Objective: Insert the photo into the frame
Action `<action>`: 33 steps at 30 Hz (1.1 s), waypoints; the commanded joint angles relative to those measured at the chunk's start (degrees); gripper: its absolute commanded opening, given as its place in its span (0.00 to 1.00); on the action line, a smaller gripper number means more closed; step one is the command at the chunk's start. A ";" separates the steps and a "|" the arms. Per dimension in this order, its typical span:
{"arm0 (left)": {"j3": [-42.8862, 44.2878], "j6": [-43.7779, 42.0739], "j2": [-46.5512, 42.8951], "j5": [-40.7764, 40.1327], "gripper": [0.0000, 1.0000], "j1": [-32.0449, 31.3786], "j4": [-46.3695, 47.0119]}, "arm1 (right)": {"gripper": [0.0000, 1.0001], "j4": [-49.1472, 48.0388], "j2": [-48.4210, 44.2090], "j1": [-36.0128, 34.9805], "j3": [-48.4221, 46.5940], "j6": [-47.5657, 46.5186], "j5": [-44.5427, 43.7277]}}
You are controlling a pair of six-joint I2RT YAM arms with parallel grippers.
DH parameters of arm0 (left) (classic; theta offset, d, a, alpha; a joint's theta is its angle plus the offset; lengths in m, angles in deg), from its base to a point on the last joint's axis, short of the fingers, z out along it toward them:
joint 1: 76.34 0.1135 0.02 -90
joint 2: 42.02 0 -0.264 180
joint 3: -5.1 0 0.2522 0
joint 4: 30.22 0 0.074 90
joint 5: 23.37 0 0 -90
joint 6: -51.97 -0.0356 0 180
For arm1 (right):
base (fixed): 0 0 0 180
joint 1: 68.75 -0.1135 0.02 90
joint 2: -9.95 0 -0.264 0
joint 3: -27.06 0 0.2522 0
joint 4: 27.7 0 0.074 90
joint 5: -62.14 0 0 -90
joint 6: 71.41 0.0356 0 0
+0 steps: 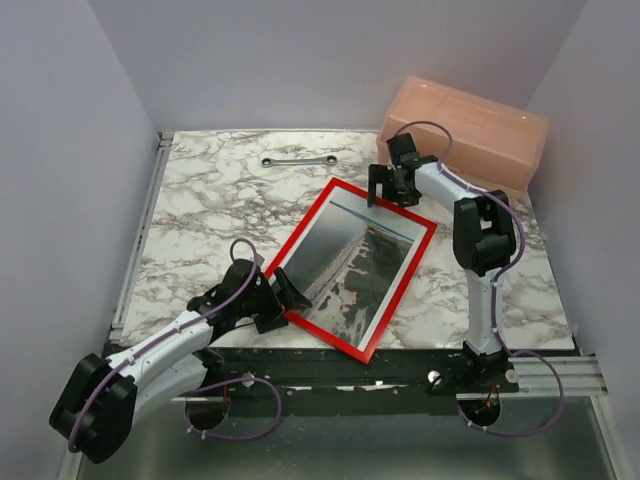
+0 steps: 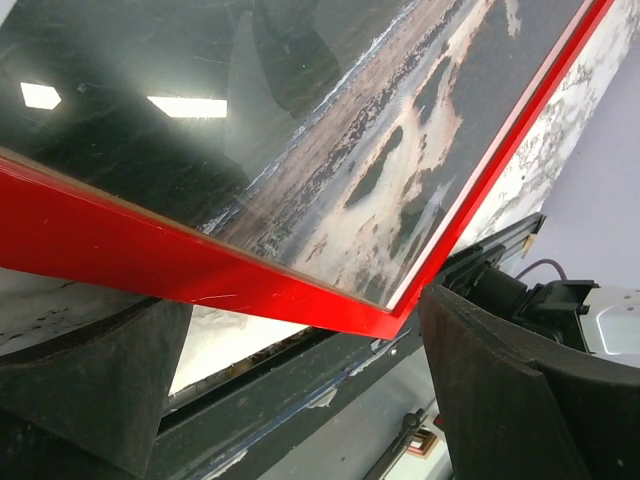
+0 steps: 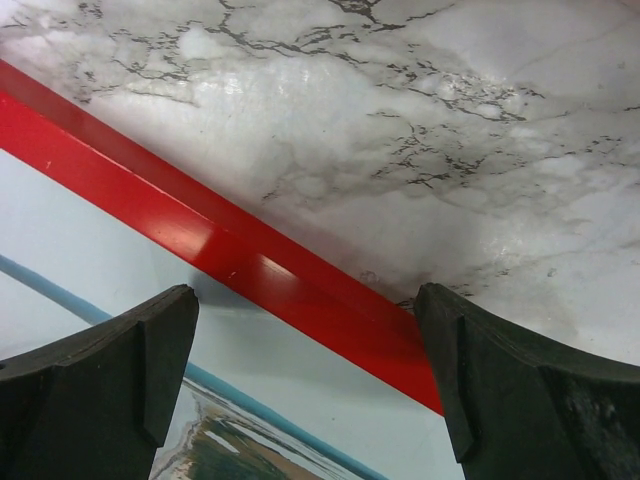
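Observation:
The red frame [image 1: 402, 287] lies flat and askew on the marble table [image 1: 200, 220], its near corner jutting over the front edge. The photo [image 1: 350, 265] sits inside it, a grey-green coastal print with a thin blue line near the far side, under a reflective sheen. My left gripper [image 1: 283, 305] is open at the frame's near-left edge. In the left wrist view the frame's red edge [image 2: 150, 255] and the photo [image 2: 380, 170] cross between its fingers. My right gripper [image 1: 392, 195] is open over the far edge. In the right wrist view it straddles the frame's red bar [image 3: 230, 250] and the photo [image 3: 260, 440].
A pink plastic box [image 1: 470, 125] stands at the back right, close behind the right arm. A metal wrench [image 1: 298, 160] lies near the back edge. A dark rail [image 1: 330, 375] runs along the table's front, below the frame's overhanging corner.

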 commanded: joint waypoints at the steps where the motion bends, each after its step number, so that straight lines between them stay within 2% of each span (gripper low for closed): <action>1: -0.32 -0.55 1.03 0.15 0.99 1.26 0.89 | 1.00 -0.42 0.69 0.99 3.80 -0.52 4.88; 9: 1.46 -8.52 3.00 0.18 0.99 13.22 -3.81 | 1.00 -0.50 -5.53 0.96 14.40 0.24 8.20; 12: 4.12 -12.83 6.59 1.65 0.99 18.56 -4.59 | 1.00 -0.37 -8.60 0.98 18.10 0.77 9.84; 17: 9.98 -17.75 14.74 3.47 0.98 23.62 -4.12 | 1.00 -1.03 -14.93 1.00 25.73 2.83 14.29; 24: 19.05 -21.12 28.50 5.92 0.95 24.12 -0.56 | 1.00 -4.92 -26.60 1.00 41.12 7.15 19.51; 33: 33.95 -25.55 42.84 4.01 0.96 20.77 -5.96 | 1.00 -6.49 -42.61 1.01 55.64 13.00 22.37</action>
